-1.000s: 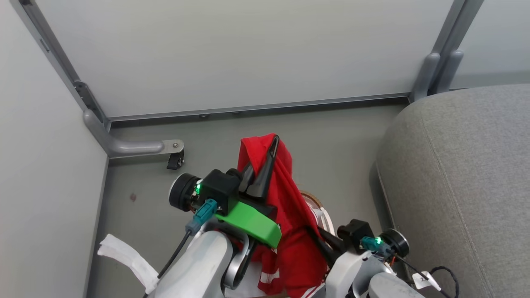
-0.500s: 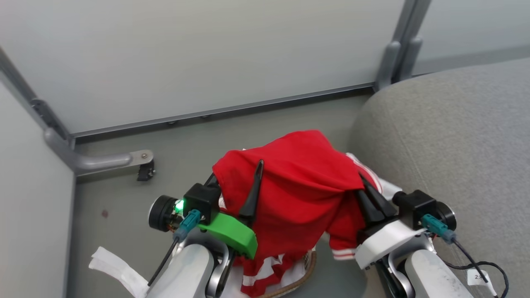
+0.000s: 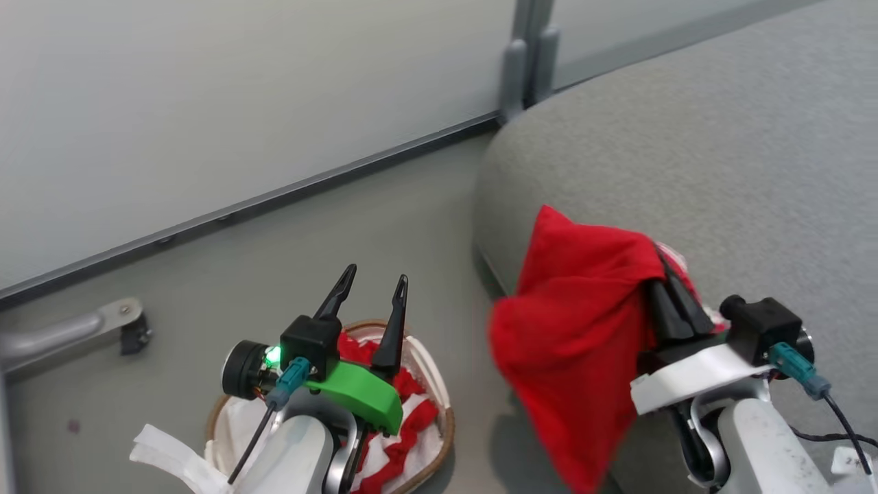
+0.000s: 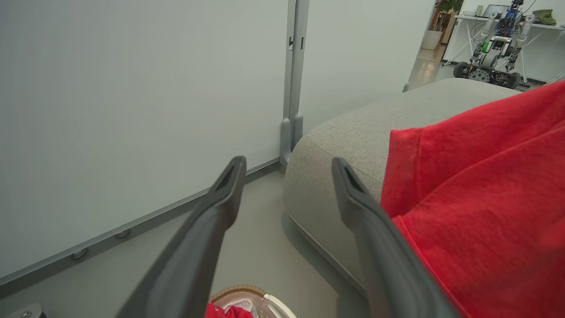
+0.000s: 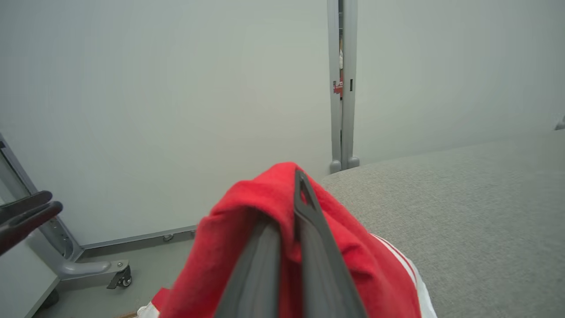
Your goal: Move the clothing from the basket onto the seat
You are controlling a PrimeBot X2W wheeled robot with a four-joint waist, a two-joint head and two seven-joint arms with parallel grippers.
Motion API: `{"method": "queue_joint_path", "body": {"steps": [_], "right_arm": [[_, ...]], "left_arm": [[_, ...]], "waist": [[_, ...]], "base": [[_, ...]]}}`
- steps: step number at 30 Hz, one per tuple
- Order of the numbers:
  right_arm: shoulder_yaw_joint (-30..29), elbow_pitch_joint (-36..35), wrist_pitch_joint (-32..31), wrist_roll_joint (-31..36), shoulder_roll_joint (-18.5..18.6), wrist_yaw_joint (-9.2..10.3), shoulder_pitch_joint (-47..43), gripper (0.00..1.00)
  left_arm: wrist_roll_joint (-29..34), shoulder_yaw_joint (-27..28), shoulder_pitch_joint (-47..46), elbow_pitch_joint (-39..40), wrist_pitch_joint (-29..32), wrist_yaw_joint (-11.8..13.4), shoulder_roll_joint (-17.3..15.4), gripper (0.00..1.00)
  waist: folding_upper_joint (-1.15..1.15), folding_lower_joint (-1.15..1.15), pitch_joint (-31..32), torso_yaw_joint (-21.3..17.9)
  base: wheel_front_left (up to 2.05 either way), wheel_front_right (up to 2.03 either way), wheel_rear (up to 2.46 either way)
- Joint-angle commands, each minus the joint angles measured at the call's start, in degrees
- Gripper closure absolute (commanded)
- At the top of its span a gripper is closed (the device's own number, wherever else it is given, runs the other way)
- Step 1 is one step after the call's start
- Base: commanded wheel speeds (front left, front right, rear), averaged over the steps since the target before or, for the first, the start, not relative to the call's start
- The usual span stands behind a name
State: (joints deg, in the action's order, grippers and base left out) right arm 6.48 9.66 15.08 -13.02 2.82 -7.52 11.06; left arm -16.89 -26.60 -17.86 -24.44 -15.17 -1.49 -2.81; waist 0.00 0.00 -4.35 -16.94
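Red garment pinched in right claw, draped at seat corner edge, most cloth hanging off cushion toward floor. My judgement: carry inward over seat, lower until cloth rests, then release, or it slides off rounded edge. Left claw spread, empty, above basket; more red clothing inside. Broad seat top gives room; wall panel well apart.

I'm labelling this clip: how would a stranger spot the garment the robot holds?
Find the grey seat on the right. By its near edge hangs a red garment, pinched in the right tool. Unlike the red clothes lying in the basket, it dangles in mid-air.
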Motion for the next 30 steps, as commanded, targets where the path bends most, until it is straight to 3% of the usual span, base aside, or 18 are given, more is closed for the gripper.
{"method": "queue_joint_path", "body": {"steps": [1, 6, 13, 24, 30], "right_arm": [[-0.8, -0.9, 0.1, 0.2, 0.2, 0.06, -0.3, 1.00], [-3.2, -2.6, 0.1, 1.1, 0.2, 0.06, -0.2, 1.00], [-11.9, -7.0, 0.1, 3.7, 1.8, 0.06, -1.9, 1.00], [-14.6, -4.3, 0.1, 6.1, 7.2, 0.06, 6.3, 1.00], [-16.6, 0.9, 0.1, 9.2, 10.1, 0.06, 16.2, 1.00]], "left_arm": [[0.7, 0.3, 0.8, 0.1, 0.0, -0.1, -0.2, 0.00], [1.4, 1.0, 1.2, 0.3, 0.0, -0.1, -0.2, 0.00], [1.7, -2.3, -1.5, 0.3, 0.0, -1.0, -0.3, 0.00], [4.6, -2.4, -3.3, 0.7, 0.0, -1.7, -0.3, 0.00], [7.3, -2.3, -5.4, 1.5, 0.0, -3.3, -0.9, 0.00]], "waist": [[0.00, 0.00, -1.6, -7.1], [0.00, 0.00, -2.3, -12.1], [0.00, 0.00, -4.8, -13.6], [0.00, 0.00, -11.1, -13.9], [0.00, 0.00, -18.2, -10.2]], "base": [[0.00, 0.00, 0.00], [0.00, 0.00, 0.00], [0.00, 0.00, 0.00], [0.00, 0.00, 0.00], [0.00, 0.00, 0.00]]}}
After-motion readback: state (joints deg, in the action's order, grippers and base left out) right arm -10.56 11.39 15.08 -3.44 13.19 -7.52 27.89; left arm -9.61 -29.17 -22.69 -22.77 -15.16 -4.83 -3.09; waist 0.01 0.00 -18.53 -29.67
